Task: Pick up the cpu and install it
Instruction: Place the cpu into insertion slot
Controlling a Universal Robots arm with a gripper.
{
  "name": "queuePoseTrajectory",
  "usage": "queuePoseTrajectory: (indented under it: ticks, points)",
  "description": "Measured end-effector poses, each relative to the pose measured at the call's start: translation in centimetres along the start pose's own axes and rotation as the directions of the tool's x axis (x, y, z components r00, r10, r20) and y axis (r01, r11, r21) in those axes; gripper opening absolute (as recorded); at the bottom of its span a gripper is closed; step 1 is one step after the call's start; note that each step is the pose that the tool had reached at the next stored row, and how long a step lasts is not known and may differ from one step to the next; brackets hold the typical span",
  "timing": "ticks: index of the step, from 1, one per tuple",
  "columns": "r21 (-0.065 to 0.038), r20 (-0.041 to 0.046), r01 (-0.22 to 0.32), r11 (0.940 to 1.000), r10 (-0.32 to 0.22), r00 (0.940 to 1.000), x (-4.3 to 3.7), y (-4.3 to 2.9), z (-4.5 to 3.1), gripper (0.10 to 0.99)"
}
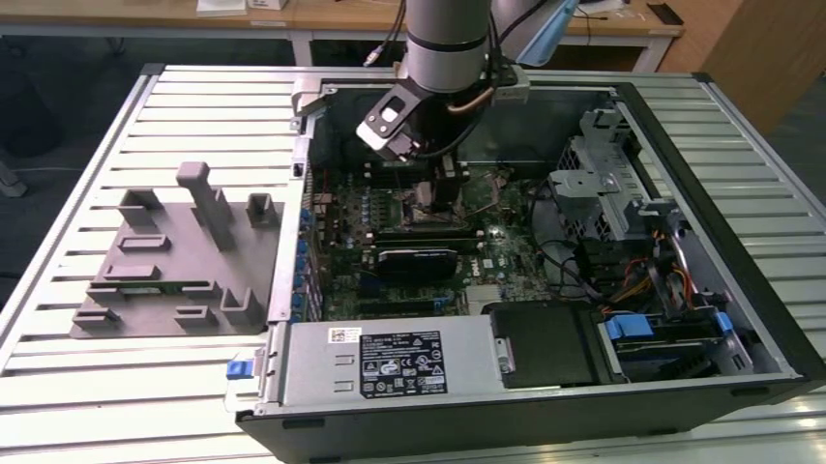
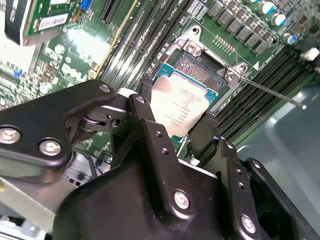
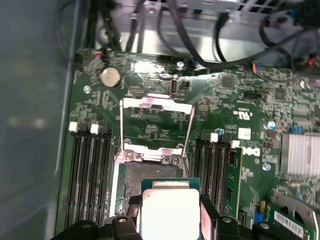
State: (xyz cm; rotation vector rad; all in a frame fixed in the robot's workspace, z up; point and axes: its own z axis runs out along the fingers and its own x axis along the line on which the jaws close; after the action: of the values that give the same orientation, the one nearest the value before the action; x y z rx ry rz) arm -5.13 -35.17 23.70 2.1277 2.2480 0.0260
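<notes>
The cpu (image 2: 182,107), a flat square chip with a silvery-white top and a green border, sits between my black fingers (image 2: 145,87), and my gripper (image 2: 177,105) is shut on it. In the first wrist view the cpu (image 3: 170,212) hangs over the near part of the open motherboard socket (image 3: 150,180), whose dark pin field shows beyond it. Whether the chip touches the socket I cannot tell. The socket's metal load plate (image 3: 157,105) stands flipped open. In the exterior view my gripper (image 1: 432,198) reaches down into the open computer case (image 1: 671,116) over the motherboard.
Memory slots (image 3: 87,170) flank the socket on both sides. The thin socket lever (image 2: 270,90) sticks out beside it. A black expansion card (image 1: 420,261) and a power supply (image 1: 387,362) lie nearer in the case. A grey fixture tray (image 1: 168,261) rests on the slatted table at the exterior view's left.
</notes>
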Motion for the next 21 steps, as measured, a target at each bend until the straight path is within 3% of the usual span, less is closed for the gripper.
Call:
queuePoseTrajectory:
  ticks: [2,7,21]
  points:
    - [0.000,-0.0004,-0.011,0.9999,0.011,0.9999,0.00,-0.01,0.04,0.541]
    - [0.000,-0.0156,-0.026,0.9997,0.026,0.9995,0.01,-0.01,0.20,0.541]
    - [0.001,-0.0146,-0.046,0.9989,0.046,0.9988,0.47,-0.02,0.97,0.541]
